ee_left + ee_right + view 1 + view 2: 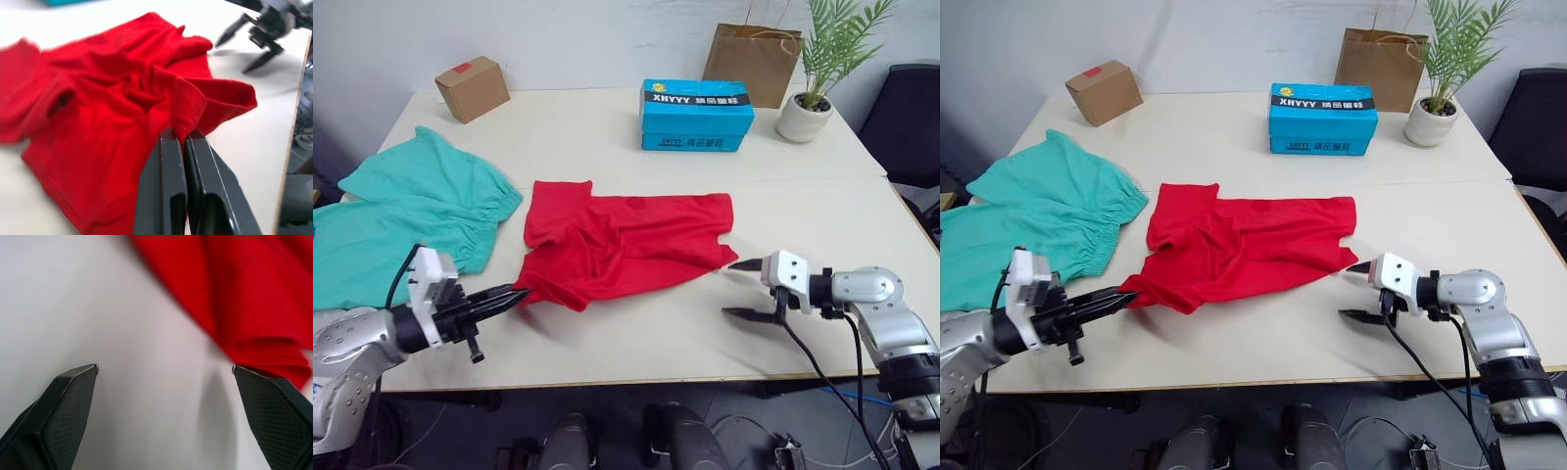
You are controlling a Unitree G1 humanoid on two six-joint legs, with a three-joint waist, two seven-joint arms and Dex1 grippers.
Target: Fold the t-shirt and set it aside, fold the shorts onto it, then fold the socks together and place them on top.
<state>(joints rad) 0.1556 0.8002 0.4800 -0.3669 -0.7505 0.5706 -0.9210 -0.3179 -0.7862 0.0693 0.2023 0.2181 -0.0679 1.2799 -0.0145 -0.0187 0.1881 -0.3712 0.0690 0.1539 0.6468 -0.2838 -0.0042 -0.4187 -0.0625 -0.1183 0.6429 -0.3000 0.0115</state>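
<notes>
The left end effector [512, 295] is pinched on the near-left corner of the t-shirt [626, 245], which lies crumpled mid-desk, long axis left to right. The right end effector [740, 288], spread wide, sits just beside the near-right corner, not yet gripping.

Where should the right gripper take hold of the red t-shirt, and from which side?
Judging by its pose, the right gripper is best closing on the t-shirt corner nearest it, coming in low from the robot's right. That corner lies folded and slightly raised off the table, and the left gripper already pinches the opposite corner.
</notes>
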